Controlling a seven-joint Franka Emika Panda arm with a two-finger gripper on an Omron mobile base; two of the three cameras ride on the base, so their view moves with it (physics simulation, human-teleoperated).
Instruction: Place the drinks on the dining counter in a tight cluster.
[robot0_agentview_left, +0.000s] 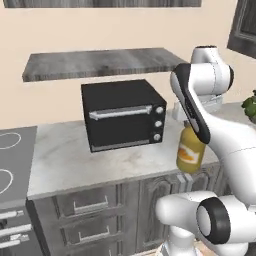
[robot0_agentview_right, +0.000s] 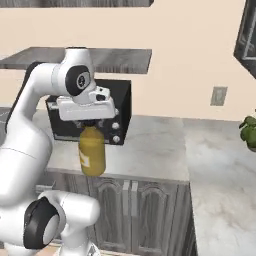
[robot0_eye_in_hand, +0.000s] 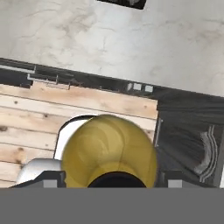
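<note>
You get even, soft rendered light in all three views, with no glare and no hard highlights. The oven (robot0_agentview_left: 124, 114) casts no visible shadow on the counter (robot0_agentview_left: 65, 160) along its front edge. Textures look coarse and a little blurred, most of all the jug (robot0_eye_in_hand: 109, 151) close to the hand camera. Straight edges stay straight out to the corners.

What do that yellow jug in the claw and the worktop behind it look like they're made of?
The juice jug looks like opaque mustard-yellow plastic: matte, with a printed label. The counter behind it looks like polished pale marble, judging by its faint grey veining, though it could be an imitation.
</note>
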